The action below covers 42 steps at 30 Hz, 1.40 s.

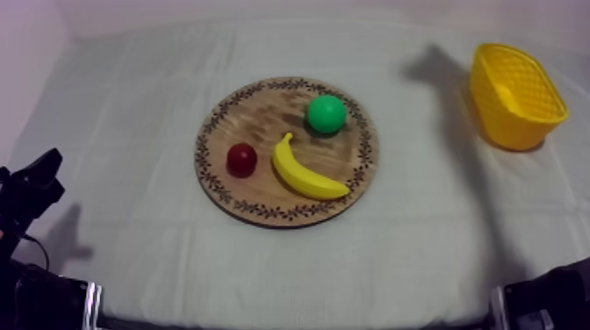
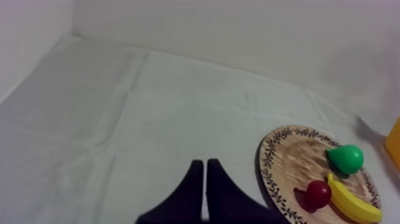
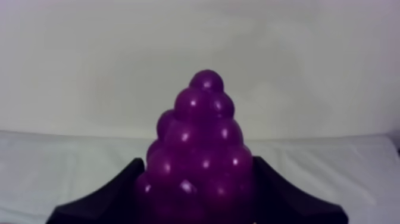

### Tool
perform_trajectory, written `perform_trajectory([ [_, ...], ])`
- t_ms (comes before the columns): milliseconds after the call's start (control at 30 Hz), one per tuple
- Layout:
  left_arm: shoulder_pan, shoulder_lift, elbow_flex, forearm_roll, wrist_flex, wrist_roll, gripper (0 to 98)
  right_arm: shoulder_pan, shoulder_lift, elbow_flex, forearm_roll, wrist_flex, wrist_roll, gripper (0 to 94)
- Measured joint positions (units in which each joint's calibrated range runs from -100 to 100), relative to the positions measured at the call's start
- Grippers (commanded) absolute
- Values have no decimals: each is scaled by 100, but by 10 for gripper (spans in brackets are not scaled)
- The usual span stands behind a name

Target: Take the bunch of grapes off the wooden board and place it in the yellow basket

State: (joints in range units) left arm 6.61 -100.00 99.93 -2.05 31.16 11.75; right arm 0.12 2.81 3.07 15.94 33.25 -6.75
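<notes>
Bunch of grapes gripped in the right end effector, above the cloth-covered tabletop.
It is a glossy, knobbly purple cone between the black fingers, long axis along them and narrow tip pointing outward. The left end effector is closed to a narrow wedge. The round wooden board with a patterned rim carries a small red fruit, a curved banana and a smooth green pear. The latticed yellow basket stands far right.

No legible text, labels, brand marks or numbers in any view. Only marking noted: a dark ornamental pattern round the rim of the round wooden board. It is decorative, not lettering.
</notes>
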Motion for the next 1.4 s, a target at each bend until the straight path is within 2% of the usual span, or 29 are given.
perform_trajectory([
  [300,0,0,0,0,0,0,1,757,-83,876,-332,-921,582,252],
  [400,0,0,0,0,0,0,1,926,-83,1223,-349,-1221,743,250],
  [600,0,0,0,0,0,0,1,1067,75,1961,-140,-1502,675,252],
  [1067,0,0,0,0,0,0,1,1155,933,2696,-219,-2002,829,268],
  [1167,0,0,0,0,0,0,1,1155,1089,2740,-220,-2050,851,307],
  [1400,0,0,0,0,0,0,1,1185,1280,2719,-225,-2228,922,474],
])
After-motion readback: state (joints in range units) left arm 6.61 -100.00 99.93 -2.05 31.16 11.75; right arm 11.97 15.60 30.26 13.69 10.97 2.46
